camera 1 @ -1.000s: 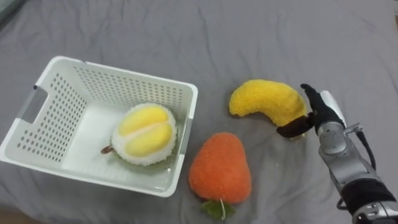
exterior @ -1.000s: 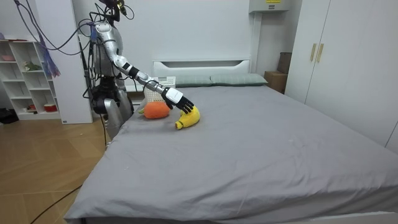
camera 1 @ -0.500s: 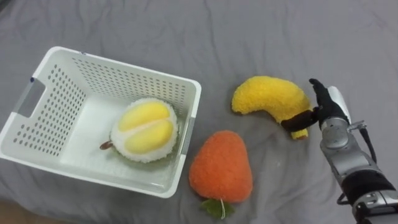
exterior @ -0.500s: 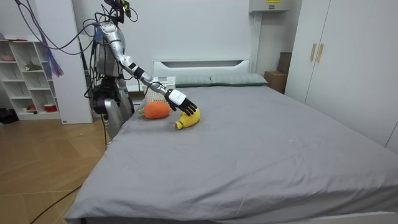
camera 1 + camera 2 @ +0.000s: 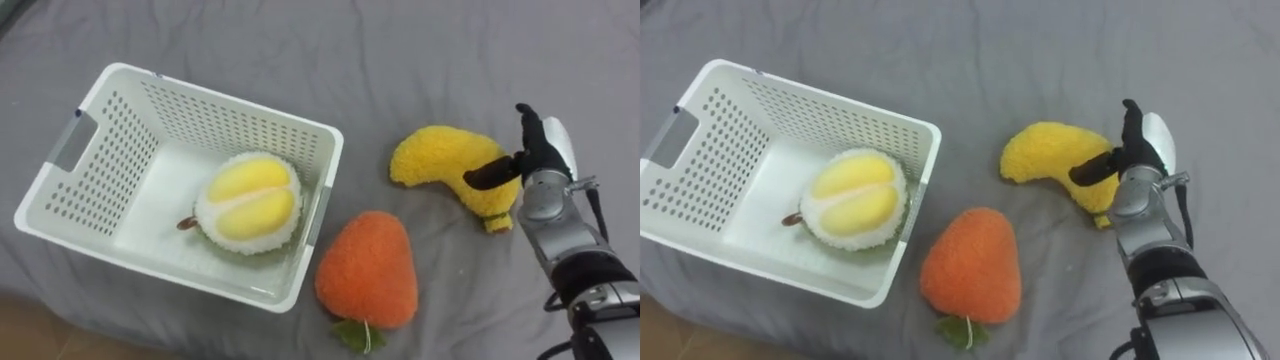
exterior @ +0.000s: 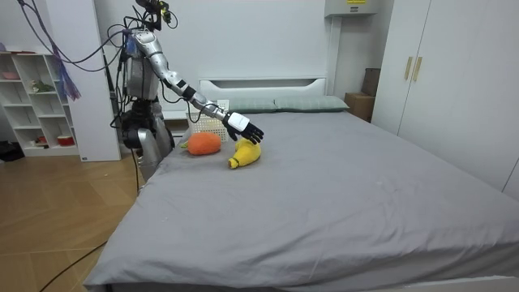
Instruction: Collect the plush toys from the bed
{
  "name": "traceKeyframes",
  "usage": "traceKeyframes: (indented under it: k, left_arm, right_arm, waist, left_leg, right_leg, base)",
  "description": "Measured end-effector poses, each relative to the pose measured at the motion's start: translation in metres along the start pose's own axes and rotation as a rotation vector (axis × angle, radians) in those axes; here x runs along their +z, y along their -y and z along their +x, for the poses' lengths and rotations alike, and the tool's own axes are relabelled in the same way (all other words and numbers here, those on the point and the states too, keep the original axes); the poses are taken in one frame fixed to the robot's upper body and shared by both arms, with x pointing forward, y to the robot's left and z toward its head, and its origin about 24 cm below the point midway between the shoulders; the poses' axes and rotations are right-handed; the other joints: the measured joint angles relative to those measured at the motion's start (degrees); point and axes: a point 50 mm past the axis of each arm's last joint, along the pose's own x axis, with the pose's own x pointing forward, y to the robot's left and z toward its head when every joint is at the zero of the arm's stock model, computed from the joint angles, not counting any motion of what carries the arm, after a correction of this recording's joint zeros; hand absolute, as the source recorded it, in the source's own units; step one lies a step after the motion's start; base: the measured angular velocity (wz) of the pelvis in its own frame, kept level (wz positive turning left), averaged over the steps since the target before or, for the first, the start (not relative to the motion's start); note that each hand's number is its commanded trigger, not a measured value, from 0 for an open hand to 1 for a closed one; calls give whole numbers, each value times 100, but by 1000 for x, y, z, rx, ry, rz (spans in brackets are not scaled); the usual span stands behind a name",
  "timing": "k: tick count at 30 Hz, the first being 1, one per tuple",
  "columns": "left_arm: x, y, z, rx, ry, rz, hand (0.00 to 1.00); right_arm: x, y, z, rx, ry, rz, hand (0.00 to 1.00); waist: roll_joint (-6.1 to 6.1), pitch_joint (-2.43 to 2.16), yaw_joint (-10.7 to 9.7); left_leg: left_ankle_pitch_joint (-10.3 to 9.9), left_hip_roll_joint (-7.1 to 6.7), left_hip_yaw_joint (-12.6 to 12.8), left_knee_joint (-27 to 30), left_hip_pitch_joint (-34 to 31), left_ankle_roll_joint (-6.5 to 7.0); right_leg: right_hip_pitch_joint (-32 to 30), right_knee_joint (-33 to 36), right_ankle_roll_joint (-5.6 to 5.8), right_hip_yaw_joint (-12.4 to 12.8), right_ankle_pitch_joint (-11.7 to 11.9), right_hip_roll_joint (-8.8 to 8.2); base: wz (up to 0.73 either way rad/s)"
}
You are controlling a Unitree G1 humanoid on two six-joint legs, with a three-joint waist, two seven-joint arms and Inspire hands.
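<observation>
Downward, the left eye view: the right robot hand (image 5: 538, 150) hovers open beside a curved yellow plush banana (image 5: 440, 165) on the grey bed (image 5: 450, 50), thumb over it. Nearby, an orange plush strawberry (image 5: 367, 270) lies just beside a white perforated plastic basket (image 5: 110, 140) holding a plush durian (image 5: 250, 200). Room view: fingers spread just above the banana.

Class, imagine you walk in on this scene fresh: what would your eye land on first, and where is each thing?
The bright plush toys stand out against the grey bed: a yellow banana on the right, with the robot's right hand open by its right end, and an orange strawberry lying just outside the white basket. Inside the basket sits a yellow-and-white durian.
</observation>
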Motion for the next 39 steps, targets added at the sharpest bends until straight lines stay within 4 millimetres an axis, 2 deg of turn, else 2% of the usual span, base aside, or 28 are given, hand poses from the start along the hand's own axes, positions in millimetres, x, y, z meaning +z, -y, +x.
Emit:
traceKeyframes:
  k: [4,13,17,19,20,21,25,28,35,39]
  left_arm:
    - [0,1,0,-12,2,15,0]
    - [1,2,0,-20,14,24,0]
    - [0,4,0,-41,14,1,0]
    - [0,4,0,-50,14,0,0]
    - [-1,4,0,-49,10,-1,0]
    - [-2,3,0,-47,5,-1,0]
    - [-5,1,-1,-43,-4,-24,0]
    - [-9,-3,-2,-34,-19,-25,0]
    - [-22,-15,-5,-6,-58,-29,0]
    - [-23,-14,-5,-24,-61,-33,0]
  right_arm:
    - [-7,-2,-1,17,-29,-10,0]
    - [-8,-4,-1,40,-30,-19,0]
    - [-8,-6,-1,69,-23,-48,0]
    - [-10,-4,-1,70,-28,-67,52]
    - [-11,-2,0,74,-29,-92,95]
    - [-13,-1,0,74,-38,-107,100]
    - [-19,5,1,68,-55,-168,100]
    - [-25,20,4,37,-62,-228,100]
    - [-26,20,3,41,-44,-325,100]
    - [-29,20,3,46,-51,-338,100]
  waist:
    - [60,15,91]
    - [107,46,120]
    - [143,48,294]
    - [160,44,393]
    - [173,42,414]
    - [183,44,415]
    - [195,46,464]
    - [218,52,560]
    - [259,44,553]
    - [282,30,561]
  left_leg:
    - [1,-7,-5,2,-3,-1]
    - [12,-21,-66,14,-47,-4]
    - [13,-27,-82,38,-49,-4]
    - [13,-31,-102,50,-60,-4]
    - [13,-37,-145,66,-78,-4]
    - [14,-42,-186,79,-93,-5]
    - [15,-52,-231,114,-132,-4]
    - [18,-53,-227,117,-133,-3]
    - [19,-54,-256,105,-166,-5]
    - [20,-72,-304,114,-165,-3]
  right_leg:
    - [1,5,-1,-4,-1,-7]
    - [-9,7,-7,-59,-7,-17]
    - [-3,8,-7,-67,-7,-22]
    - [-3,8,-7,-78,-7,-24]
    - [3,9,-7,-114,-8,-27]
    - [14,9,-7,-165,-8,-31]
    - [16,8,-7,-220,-8,-37]
    - [19,7,-8,-217,-8,-37]
    - [1,2,-8,-260,-8,-34]
    - [8,1,-7,-263,-8,-43]
  base:
    - [0]
    - [2]
    - [1]
    - [5]
    - [16]
    - [19]
    - [8]
    - [0]
    - [1]
    - [1]
